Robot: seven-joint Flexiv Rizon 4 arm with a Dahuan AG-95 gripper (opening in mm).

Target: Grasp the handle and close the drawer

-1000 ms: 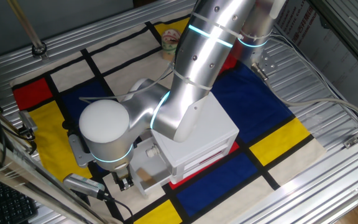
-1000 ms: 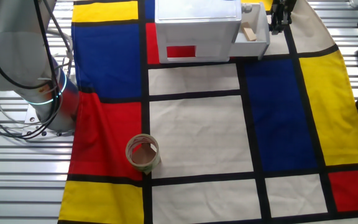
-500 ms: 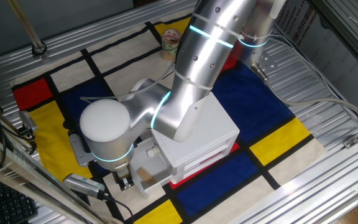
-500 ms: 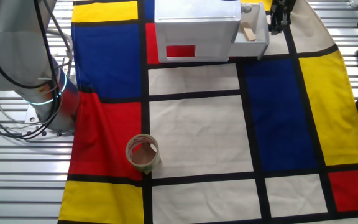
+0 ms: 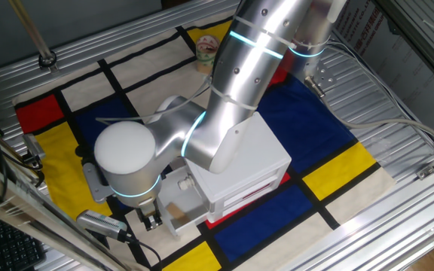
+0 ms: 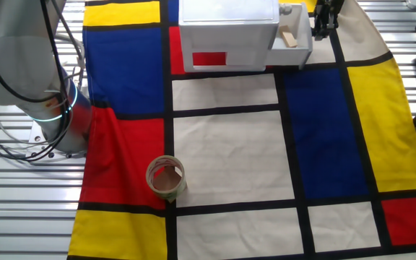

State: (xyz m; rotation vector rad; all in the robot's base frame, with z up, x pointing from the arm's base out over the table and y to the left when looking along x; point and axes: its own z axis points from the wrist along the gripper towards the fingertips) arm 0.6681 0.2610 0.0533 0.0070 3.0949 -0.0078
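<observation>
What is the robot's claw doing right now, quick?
Gripper: right at the front of the open drawer, where the handle is, but too small and dark to tell if it is open or shut.

A robotics lab: ribbed aluminium table [image 5: 398, 188], loose cables [image 6: 9, 141].

We see a thick arm [image 5: 239, 83] of brushed silver metal, its cylindrical links joined by thin glowing cyan rings, with a rounded white cap [image 5: 126, 150] on one joint. Our small two-finger gripper [image 5: 152, 220] is black, and grey cables [image 6: 13, 141] loop around the silver base.
</observation>
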